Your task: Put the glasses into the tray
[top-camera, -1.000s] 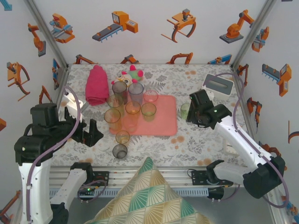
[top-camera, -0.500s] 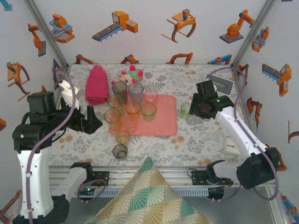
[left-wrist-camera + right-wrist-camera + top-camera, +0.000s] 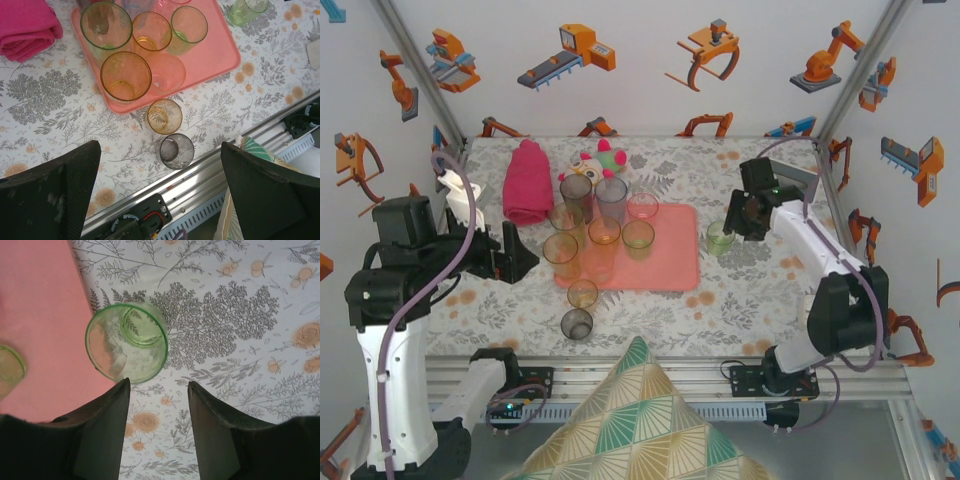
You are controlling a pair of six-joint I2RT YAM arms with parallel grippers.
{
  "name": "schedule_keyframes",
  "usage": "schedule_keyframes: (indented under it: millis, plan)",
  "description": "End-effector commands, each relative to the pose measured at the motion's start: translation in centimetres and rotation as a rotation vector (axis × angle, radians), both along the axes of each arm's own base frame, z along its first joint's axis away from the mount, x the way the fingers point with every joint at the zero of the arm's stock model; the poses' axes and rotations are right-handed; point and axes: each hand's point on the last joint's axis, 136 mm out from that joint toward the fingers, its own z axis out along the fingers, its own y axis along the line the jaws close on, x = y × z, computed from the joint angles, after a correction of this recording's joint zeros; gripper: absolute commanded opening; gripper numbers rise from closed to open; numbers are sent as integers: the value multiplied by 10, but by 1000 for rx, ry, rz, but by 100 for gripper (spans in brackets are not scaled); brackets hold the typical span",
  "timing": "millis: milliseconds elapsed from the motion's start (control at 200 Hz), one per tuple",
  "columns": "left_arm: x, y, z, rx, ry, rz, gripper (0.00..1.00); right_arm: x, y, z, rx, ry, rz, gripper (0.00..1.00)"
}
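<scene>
the right arm has swung further back across the table over the last second. its right gripper point(image 3: 159, 384) now sits just short of the green glass point(image 3: 126, 342), fingers partly apart with nothing between them. the left arm has risen and pulled back a little, and the left gripper point(image 3: 523, 255) hovers left of the tray point(image 3: 665, 250), fingers spread wide and empty. the green glass stands upright with its base on the flowered cloth, just beside the tray's right edge and not on it. it looks lined up for a grasp but is not gripped. after that, it seems to need only a lift over the low rim, which could catch it if dragged. the right quarter of the tray is bare, so the landing spot looks free. the other glasses point(image 3: 588, 235) crowd the rest, and i cannot tell whether the two tall ones at the back stand on the tray or just behind it. a patterned cushion point(image 3: 640, 420) lies at the near edge. a rolled pink towel point(image 3: 525, 182) and a soft toy point(image 3: 600, 158) lie at the back, well apart from the work. a grey box point(image 3: 790, 175) sits behind the right arm. a small amber glass point(image 3: 164, 116) and a grey glass point(image 3: 176, 151) stand off the tray on its near side, near the left gripper.
</scene>
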Motion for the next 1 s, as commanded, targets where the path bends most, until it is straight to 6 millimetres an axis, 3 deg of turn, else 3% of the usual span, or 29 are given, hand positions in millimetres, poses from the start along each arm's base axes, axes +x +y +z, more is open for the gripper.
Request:
schedule_keyframes:
  millis: [0, 280, 561, 996]
  plan:
    - [-3, 0, 0, -13, -8, 1, 97, 19, 3, 7, 5, -34, 21, 48]
    - [-4, 0, 4, -24, -12, 5, 97, 26, -10, -9, -59, 7, 19, 47]
    - [-3, 0, 3, -32, -8, 7, 97, 31, -4, -32, -21, 48, 34, 44]
    - [-5, 0, 5, -36, -15, 9, 97, 35, -6, -45, -43, 65, 50, 28]
